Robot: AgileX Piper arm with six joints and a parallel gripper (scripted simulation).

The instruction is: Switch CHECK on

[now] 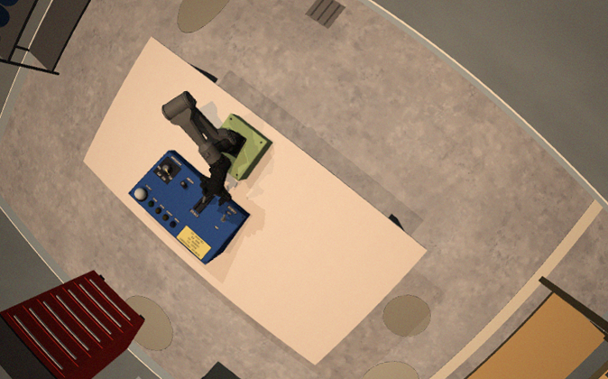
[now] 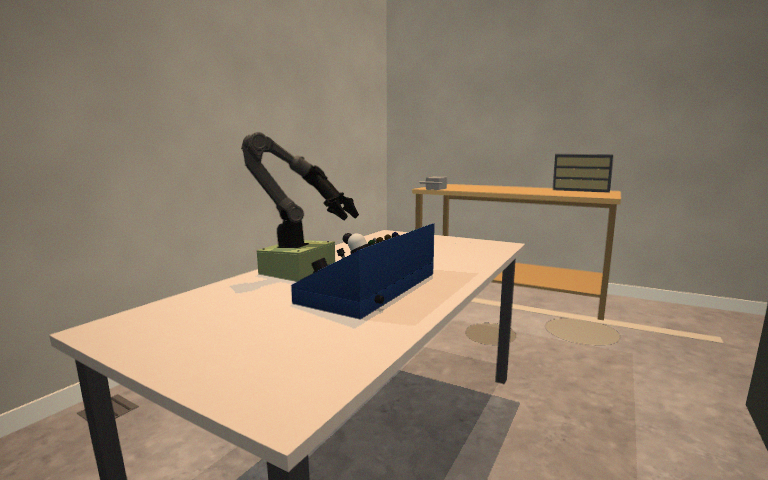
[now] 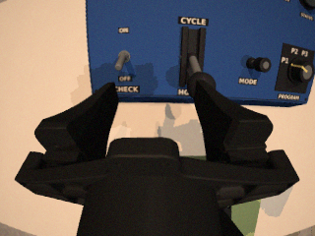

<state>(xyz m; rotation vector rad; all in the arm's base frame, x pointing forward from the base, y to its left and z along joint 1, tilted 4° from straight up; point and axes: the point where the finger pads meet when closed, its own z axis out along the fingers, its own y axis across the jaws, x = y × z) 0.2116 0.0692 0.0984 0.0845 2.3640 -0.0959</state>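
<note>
the gripper (image 1: 197, 211) (image 2: 352, 216) (image 3: 155, 89) is spread wide with nothing held between its fingers; in the exterior view it hangs above the console, touching neither the table nor the blue box, its fingers pointing down and toward the right of the frame. in the wrist view the two fingers rise from the lower left and lower right, and the right-hand one overlaps the dark knob of the cycle lever (image 3: 195, 66); whether they touch i cannot tell.

the check switch (image 3: 121, 60) is in the upper left of the wrist view, a small grey toggle, its tip leaning down toward the off label. the cycle lever stands to the right of it, its knob at the lower end of the slot, by the partly hidden lower label. farther right come the black mode knob (image 3: 262, 64) and, at the right edge, the program dial (image 3: 301, 71), its yellow line aimed toward p1.

the console (image 1: 182, 197) (image 2: 396, 274) (image 3: 148, 15) sits left of centre in the top view, on the pale table (image 1: 297, 280) (image 2: 198, 350) (image 3: 30, 64). the arm's green base (image 1: 256, 153) (image 2: 277, 264) (image 3: 247, 216) stands near it, up and to the right in that view.
</note>
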